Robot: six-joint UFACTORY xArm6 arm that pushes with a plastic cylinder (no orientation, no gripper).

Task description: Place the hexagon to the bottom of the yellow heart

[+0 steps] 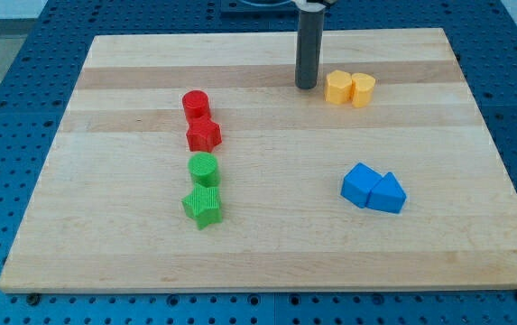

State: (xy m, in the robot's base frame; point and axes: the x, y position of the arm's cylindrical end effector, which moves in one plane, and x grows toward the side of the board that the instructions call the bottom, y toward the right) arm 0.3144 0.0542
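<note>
While my tip [307, 87] sits just left of touching yellow blocks [339, 88] nr board [240, 50] top edge, claw state can't tell.

Our rod: a plain dark grey cylinder

We see smooth, straight, matte sides, a lighter collar at the top, and my tip [307, 87] cut off flat.

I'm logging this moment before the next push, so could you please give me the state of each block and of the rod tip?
my tip: on the board, just left of the yellow pair, not touching.
yellow hexagon: touching the yellow heart's left side.
yellow heart: resting flat.
red cylinder: against the red star.
red star: below it.
green cylinder: against the green star.
green star: below it.
blue cube: touching the blue triangle.
blue triangle: at its right.
</note>
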